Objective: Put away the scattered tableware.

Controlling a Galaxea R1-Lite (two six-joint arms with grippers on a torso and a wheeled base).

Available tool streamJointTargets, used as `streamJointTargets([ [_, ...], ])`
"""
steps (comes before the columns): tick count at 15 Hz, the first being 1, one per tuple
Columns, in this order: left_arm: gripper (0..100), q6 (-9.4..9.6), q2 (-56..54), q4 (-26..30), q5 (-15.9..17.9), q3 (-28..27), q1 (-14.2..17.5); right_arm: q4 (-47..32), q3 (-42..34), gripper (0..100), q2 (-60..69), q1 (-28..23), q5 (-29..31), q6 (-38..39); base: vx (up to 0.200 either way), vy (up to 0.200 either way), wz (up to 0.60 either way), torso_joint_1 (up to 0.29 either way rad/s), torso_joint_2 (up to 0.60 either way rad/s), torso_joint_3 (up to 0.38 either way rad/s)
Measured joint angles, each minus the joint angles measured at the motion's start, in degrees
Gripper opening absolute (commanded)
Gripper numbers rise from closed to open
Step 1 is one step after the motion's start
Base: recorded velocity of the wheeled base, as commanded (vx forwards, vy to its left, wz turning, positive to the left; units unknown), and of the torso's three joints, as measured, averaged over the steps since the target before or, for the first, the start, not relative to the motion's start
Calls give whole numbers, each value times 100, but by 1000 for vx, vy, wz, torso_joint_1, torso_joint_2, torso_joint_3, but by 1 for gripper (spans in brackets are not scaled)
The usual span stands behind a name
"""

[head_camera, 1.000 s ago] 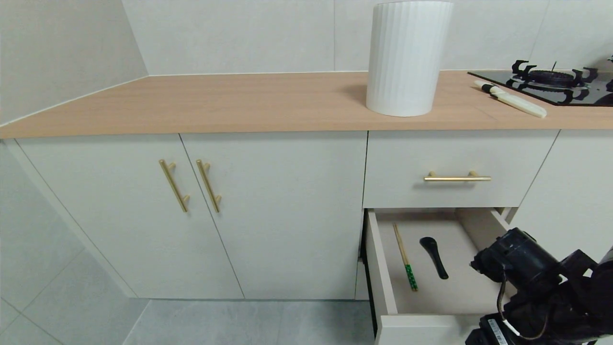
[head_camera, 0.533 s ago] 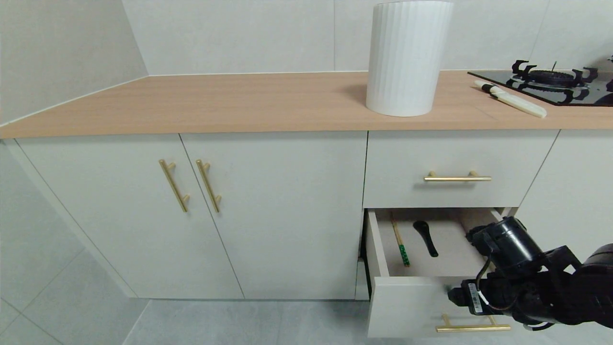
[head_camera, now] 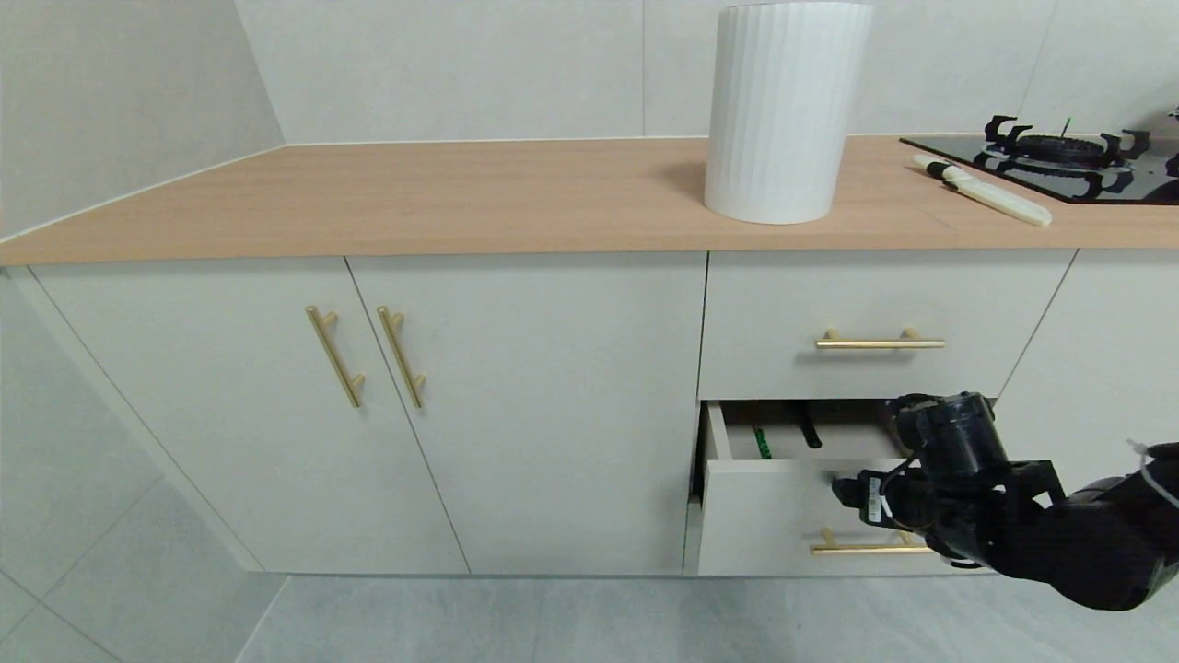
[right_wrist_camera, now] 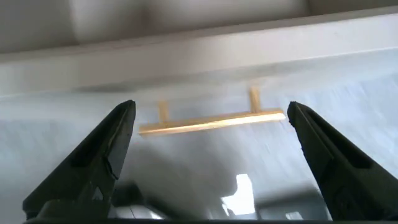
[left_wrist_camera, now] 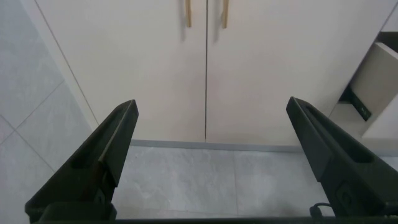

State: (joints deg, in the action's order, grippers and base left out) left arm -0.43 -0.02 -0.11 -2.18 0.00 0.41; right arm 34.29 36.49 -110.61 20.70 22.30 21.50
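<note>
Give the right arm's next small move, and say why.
Probably push the lower drawer straight in until flush: it stands ajar with the chopsticks and spoon inside, and the open right gripper sits at its front by the handle.

White ribbed canister (head_camera: 778, 110), wooden counter (head_camera: 414, 198), gas hob (head_camera: 1059, 172)

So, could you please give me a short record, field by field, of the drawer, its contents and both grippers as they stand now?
lower drawer: partly open, a narrow gap showing
inside: green-tipped chopsticks and black spoon, mostly hidden under the upper drawer
right gripper: open, at the lower drawer's front by its gold handle
left gripper: open, empty, facing the cabinet doors
countertop: white ribbed container, knife, gas hob
</note>
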Motion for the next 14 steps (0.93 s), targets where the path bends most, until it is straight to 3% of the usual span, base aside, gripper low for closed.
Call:
streamJointTargets([
  [3,100,0,0,1,0,0,-1,1554,6,100,-706,-149,269,-11,0,0,0,0,0,0],
  [8,100,0,0,0,2,0,0,3413,37,100,-1687,-246,666,-174,0,0,0,0,0,0],
  [14,100,0,0,1,0,0,0,3772,439,100,-2227,-414,890,-172,0,0,0,0,0,0],
])
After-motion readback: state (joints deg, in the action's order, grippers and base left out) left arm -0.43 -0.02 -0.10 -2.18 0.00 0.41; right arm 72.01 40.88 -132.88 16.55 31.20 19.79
